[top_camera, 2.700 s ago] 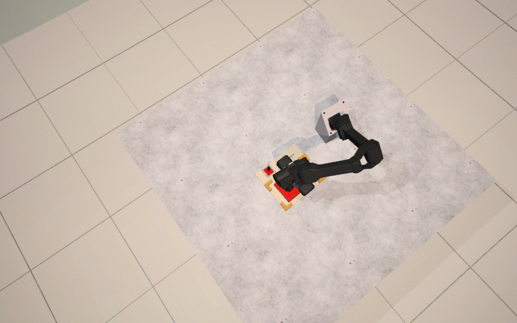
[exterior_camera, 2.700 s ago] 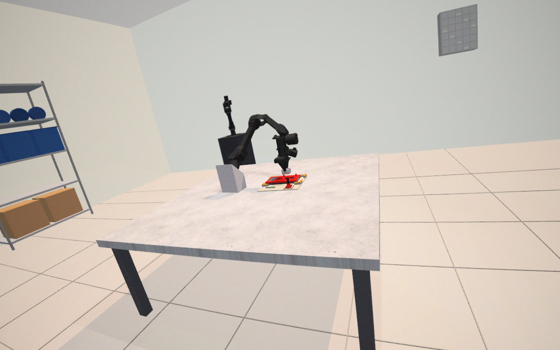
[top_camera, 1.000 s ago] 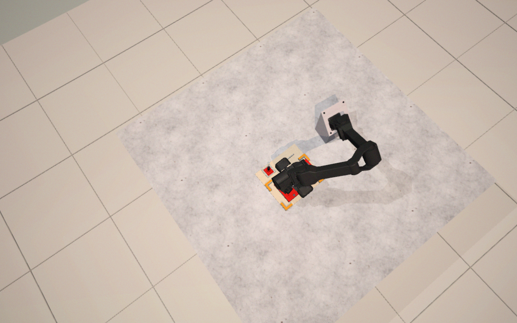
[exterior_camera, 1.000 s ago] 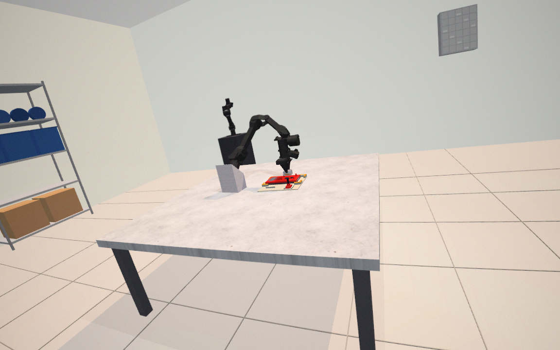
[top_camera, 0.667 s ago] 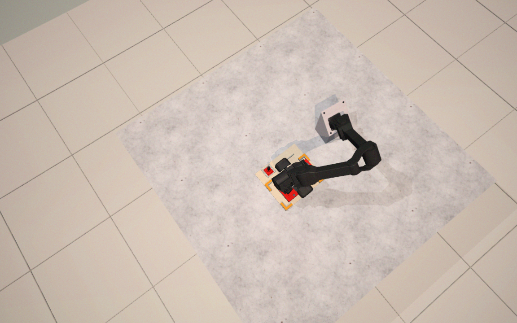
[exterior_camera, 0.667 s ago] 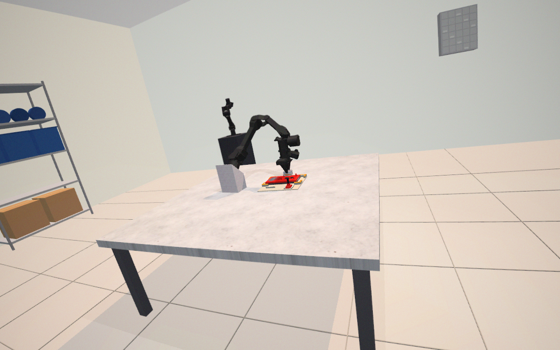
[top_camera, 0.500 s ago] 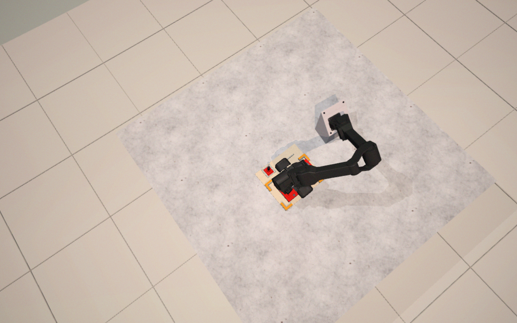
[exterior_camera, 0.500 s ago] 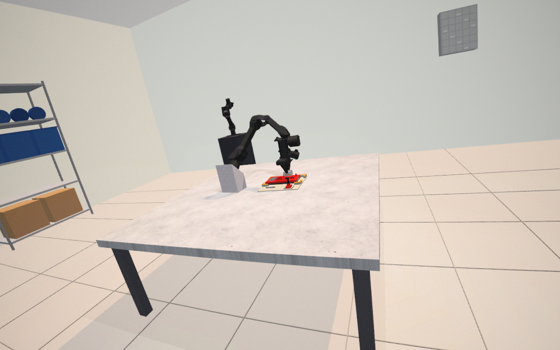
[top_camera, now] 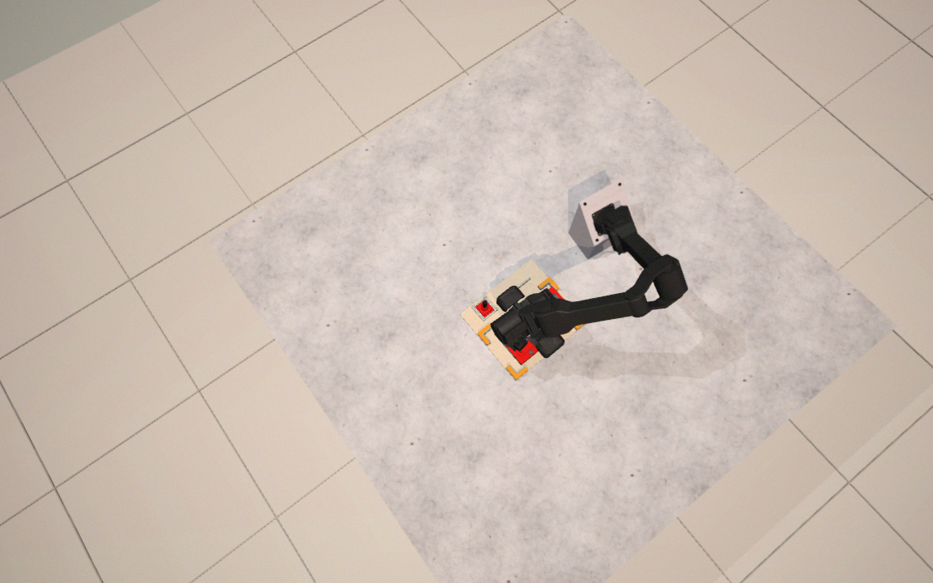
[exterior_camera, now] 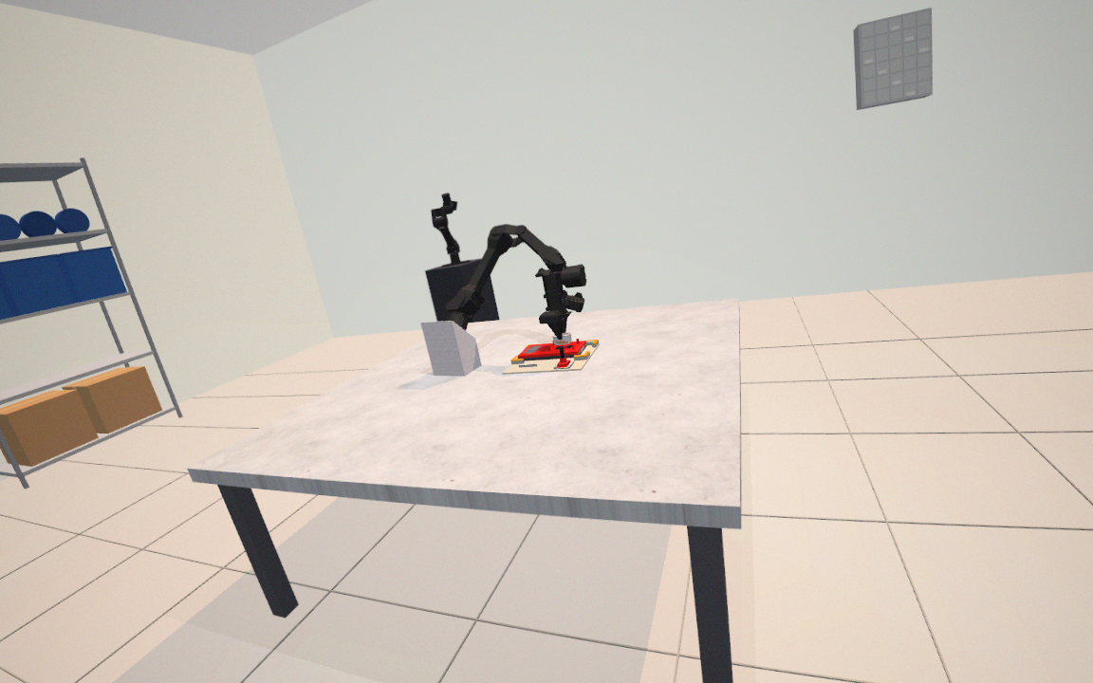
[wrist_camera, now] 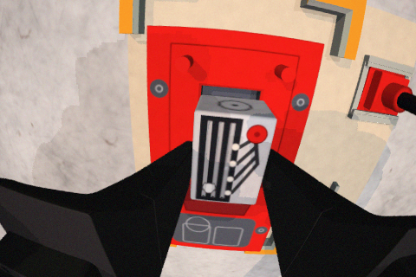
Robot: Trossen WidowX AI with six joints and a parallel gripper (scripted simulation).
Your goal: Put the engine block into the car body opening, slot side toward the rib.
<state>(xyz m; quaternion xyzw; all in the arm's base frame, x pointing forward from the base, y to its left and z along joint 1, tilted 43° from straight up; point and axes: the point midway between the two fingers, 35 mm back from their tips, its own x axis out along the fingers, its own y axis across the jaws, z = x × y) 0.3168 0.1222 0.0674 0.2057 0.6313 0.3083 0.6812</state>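
My gripper [wrist_camera: 228, 152] [exterior_camera: 562, 336] is shut on the engine block [wrist_camera: 249, 173] [exterior_camera: 563, 341], a light grey block with black stripes and a red disc on top. One finger is on each side of it. The red car body [wrist_camera: 162, 134] [exterior_camera: 530, 350] [top_camera: 523, 354] lies below. The block is above the opening [wrist_camera: 230, 92], whose dark far end shows beyond the block in the wrist view. The block hides the rest of the opening, and the slot and rib cannot be made out. In the top view the arm hides the block.
The car body lies on a beige board [wrist_camera: 251, 13] [top_camera: 471, 316] with orange corner brackets [wrist_camera: 130, 4] [wrist_camera: 355, 26]. A red piece with a black-tipped post [wrist_camera: 390, 95] [top_camera: 484, 307] stands beside it. A thin slot or bar [top_camera: 524, 282] is further along the board.
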